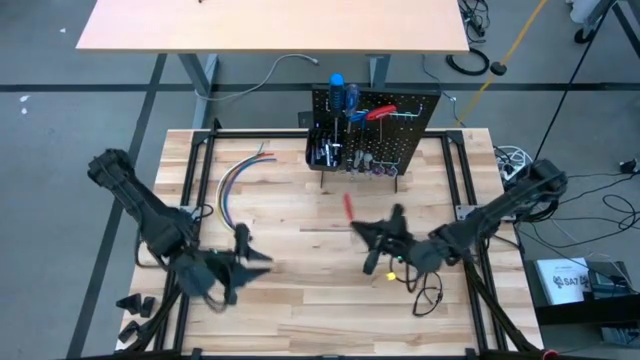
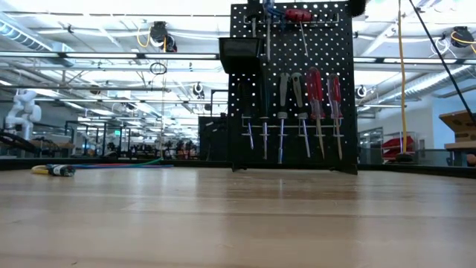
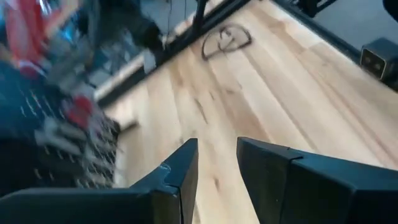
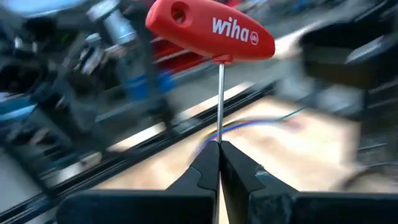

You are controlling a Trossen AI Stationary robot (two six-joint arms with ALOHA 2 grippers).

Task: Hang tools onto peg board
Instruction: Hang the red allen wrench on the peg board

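The black peg board (image 1: 385,135) stands upright at the table's far middle. Red-handled screwdrivers (image 2: 316,93) and small silver bits hang on its front, and a blue-handled tool (image 1: 338,92) sits near its top. My right gripper (image 1: 360,230) hovers near the table's middle, in front of the board, shut on a red T-handle tool (image 4: 208,31). My left gripper (image 3: 217,149) is over the table's near left (image 1: 262,262), open, with nothing between its fingers. Neither gripper shows in the low view. My right gripper pinches the T-handle tool's slim metal shaft (image 4: 220,134) between its two fingertips, well away from the handle. The shaft runs on straight out from the fingers, with the red crossbar handle (image 4: 186,22) at its far end. The tool is lifted clear of the table.
A bundle of coloured wires (image 1: 235,175) lies on the table's far left, also seen in the low view (image 2: 52,170). A dark cable loop (image 1: 430,295) lies near the right arm. Black frame rails (image 1: 195,170) run along the table's sides. Bare wood lies between the grippers and the board.
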